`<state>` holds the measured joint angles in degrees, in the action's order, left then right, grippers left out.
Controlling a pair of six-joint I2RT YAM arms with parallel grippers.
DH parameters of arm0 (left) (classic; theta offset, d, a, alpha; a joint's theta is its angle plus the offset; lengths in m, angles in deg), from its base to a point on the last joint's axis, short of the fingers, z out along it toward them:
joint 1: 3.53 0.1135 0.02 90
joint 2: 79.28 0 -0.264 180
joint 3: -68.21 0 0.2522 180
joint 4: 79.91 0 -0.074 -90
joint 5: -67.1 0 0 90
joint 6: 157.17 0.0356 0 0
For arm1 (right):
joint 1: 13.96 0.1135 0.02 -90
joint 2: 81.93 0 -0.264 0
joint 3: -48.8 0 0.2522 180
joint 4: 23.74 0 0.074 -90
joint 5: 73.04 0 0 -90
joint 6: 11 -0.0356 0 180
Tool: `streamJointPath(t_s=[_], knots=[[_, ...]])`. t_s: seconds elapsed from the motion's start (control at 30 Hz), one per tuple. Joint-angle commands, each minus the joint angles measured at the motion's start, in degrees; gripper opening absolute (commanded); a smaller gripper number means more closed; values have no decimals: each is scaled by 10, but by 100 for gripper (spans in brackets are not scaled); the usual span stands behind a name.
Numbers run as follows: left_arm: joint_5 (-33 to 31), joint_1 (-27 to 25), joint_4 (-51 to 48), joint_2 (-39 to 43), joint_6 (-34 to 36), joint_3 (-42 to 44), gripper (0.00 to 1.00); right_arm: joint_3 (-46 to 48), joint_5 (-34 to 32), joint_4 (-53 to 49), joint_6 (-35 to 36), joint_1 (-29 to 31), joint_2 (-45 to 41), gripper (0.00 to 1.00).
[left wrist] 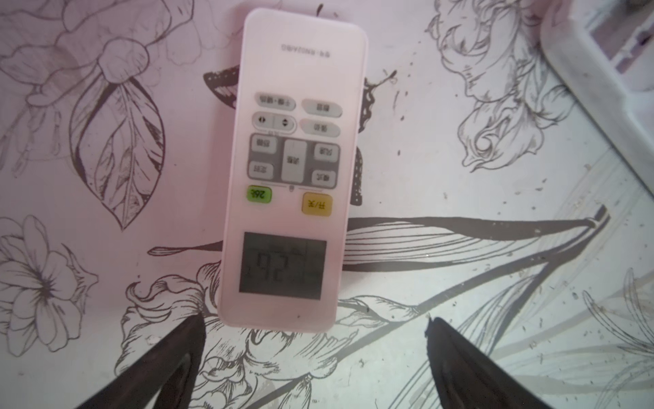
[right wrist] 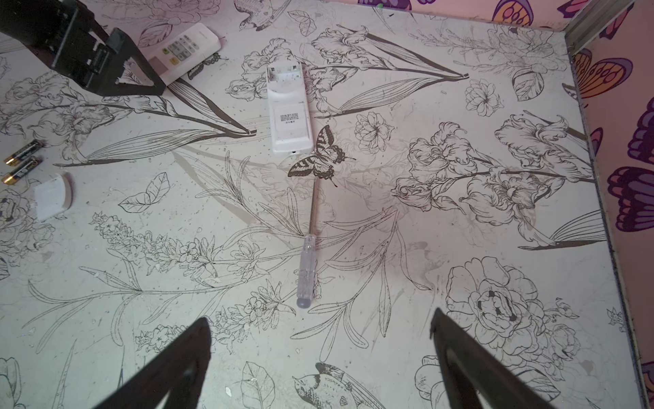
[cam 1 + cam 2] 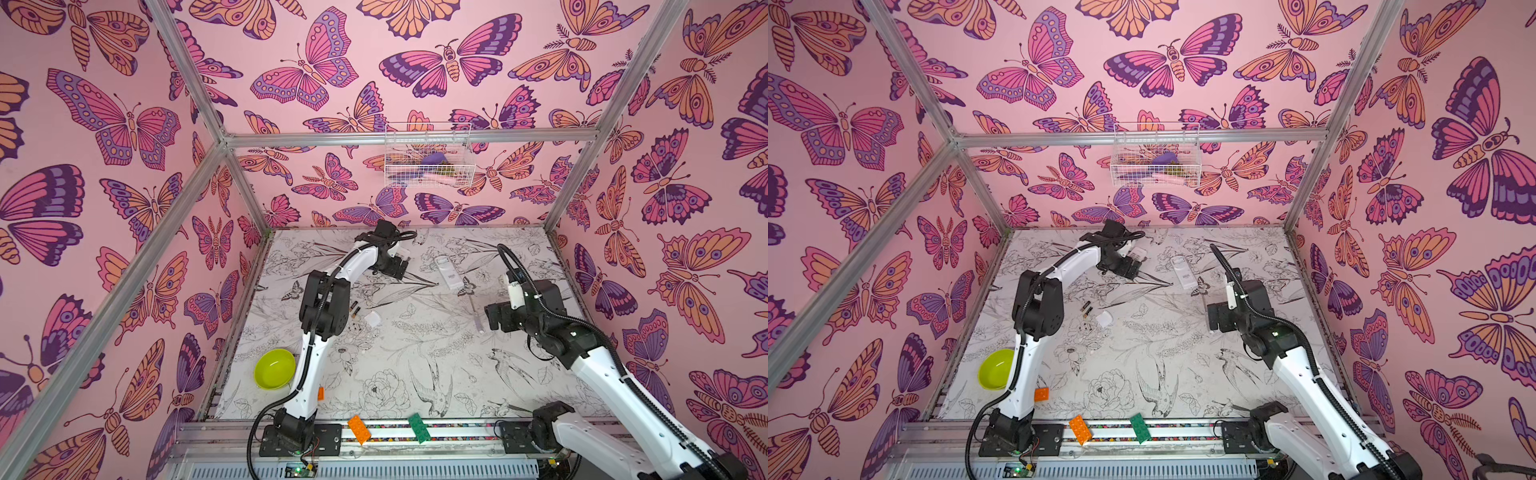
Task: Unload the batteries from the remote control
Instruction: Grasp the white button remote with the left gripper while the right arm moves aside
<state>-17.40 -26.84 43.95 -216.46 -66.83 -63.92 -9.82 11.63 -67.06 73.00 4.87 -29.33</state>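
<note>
Hanging open and empty, the left gripper is nearest the face-up remote, which lies just ahead, pointing straight away. Two batteries lie loose, well apart from the open right gripper.

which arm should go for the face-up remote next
Left. The left gripper hangs open directly over the face-up remote, which lies just ahead of its jaws. The right gripper, also open, is by the screwdriver, farther from that remote.
</note>
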Motion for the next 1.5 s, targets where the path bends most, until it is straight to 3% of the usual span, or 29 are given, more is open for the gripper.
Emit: streamJointPath(t_s=[0.0, 0.07, 0.17, 0.37, 0.63, 0.67, 0.73, 0.97, 1.27, 1.47], knots=[[-39, 1, -35, -11, -79, -12, 99, 7, 3, -3, -3, -3, -9, 97], [-62, 2, -20, 4, -140, 15, 99, 6, 7, -8, -13, -3, -9, 97], [-43, 2, 13, 12, -185, 32, 99, 16, 13, -2, -24, -3, -25, 96], [-1, 1, 19, -24, -142, -18, 97, 18, 3, -7, -30, -3, -37, 96], [33, 4, 13, -66, -75, -83, 85, 16, -5, -8, -32, -3, -45, 95], [30, 4, 6, -70, -79, -93, 86, 12, -4, -11, -31, -3, -43, 95], [4, 5, -5, -66, -112, -87, 98, 4, -4, -18, -31, -4, -40, 95], [12, 14, -18, -61, -159, -86, 99, -4, -6, -27, -34, -3, -48, 94], [46, -9, -25, -55, -167, -49, 82, -16, -11, -29, -30, -3, -44, 93], [0, -8, -23, -83, -163, -29, 80, -26, -15, -43, -27, -3, -53, 92]])
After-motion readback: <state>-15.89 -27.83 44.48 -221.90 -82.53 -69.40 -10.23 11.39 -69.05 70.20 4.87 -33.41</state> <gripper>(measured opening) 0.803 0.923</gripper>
